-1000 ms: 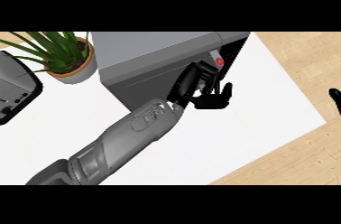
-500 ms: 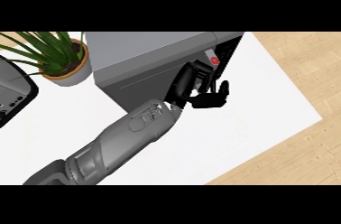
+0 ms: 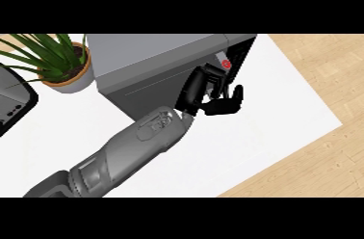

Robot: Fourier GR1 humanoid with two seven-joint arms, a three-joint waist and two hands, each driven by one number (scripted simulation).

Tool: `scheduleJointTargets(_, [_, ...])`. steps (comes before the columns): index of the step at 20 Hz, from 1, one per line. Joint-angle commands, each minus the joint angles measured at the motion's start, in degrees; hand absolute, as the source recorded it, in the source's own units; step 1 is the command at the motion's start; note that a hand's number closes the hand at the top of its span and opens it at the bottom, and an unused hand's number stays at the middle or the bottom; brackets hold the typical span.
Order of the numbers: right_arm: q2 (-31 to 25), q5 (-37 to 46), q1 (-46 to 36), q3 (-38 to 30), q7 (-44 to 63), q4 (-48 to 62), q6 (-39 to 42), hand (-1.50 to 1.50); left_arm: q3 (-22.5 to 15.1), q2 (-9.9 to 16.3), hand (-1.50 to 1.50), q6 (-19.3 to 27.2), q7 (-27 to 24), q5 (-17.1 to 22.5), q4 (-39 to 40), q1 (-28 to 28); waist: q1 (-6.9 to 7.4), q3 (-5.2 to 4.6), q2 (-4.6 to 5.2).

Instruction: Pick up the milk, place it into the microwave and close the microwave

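The door handle shows as a small white shape with a red end on the microwave's closed front, upper centre of the frame, just above my hand. I judge the milk, out of view, to be inside, behind the closed door; I cannot tell whether it rests on the cavity floor.

Microwave point(image 3: 153, 64) sits grey on the white worktop point(image 3: 270, 117). A dark edge point(image 3: 245, 52) stands at its right side; I take it for the control panel.

One forearm point(image 3: 135, 146) enters from the lower left of the frame and runs diagonally up to the appliance's front corner. Going by its side of the frame, I log it as the left hand point(image 3: 213, 96). It is turned side-on, with the fingers point(image 3: 210, 78) up at the door's handle and the thumb standing apart to the right. Whether the fingers are closed round the handle or have let it go, I cannot tell; the carton is out of sight.

Step in hand, by my judgement: closing the microwave door. The next move calls for confirming the door is fully shut, then drawing the hand away from it.

My right hand does not appear. A potted plant point(image 3: 60, 64) stands at upper left, well apart.
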Motion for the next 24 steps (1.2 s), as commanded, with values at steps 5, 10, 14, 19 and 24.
scheduleJointTargets(5, [-1.5,-3.0,-1.5,-1.4,1.2,1.1,0.7,-1.5,-0.3,-3.4,1.5,-0.3,0.0,1.0,2.6,-5.1,-1.46,0.15,0.98])
scheduleJointTargets(10, [-2.1,-4.0,-2.0,-1.7,1.9,1.2,0.8,-1.5,-0.1,-3.4,1.5,1.1,0.0,1.8,2.6,-5.9,-2.09,0.17,0.75])
scheduleJointTargets(14, [-2.6,-5.8,-2.7,-2.3,2.1,1.3,1.5,-1.5,0.0,-3.4,1.5,1.5,-0.6,2.1,2.8,-6.0,-2.36,0.2,0.78])
scheduleJointTargets(19, [-3.2,-6.9,-2.1,-4.4,2.8,2.1,0.6,-1.5,6.0,-3.6,1.5,10.8,0.4,5.9,7.9,-2.5,2.12,0.09,0.34])
scheduleJointTargets(24, [-3.9,-7.3,-1.9,-6.9,2.8,1.3,-0.6,-1.5,5.3,-2.7,1.5,7.8,-0.4,7.2,10.4,-2.6,3.89,-0.05,0.37])
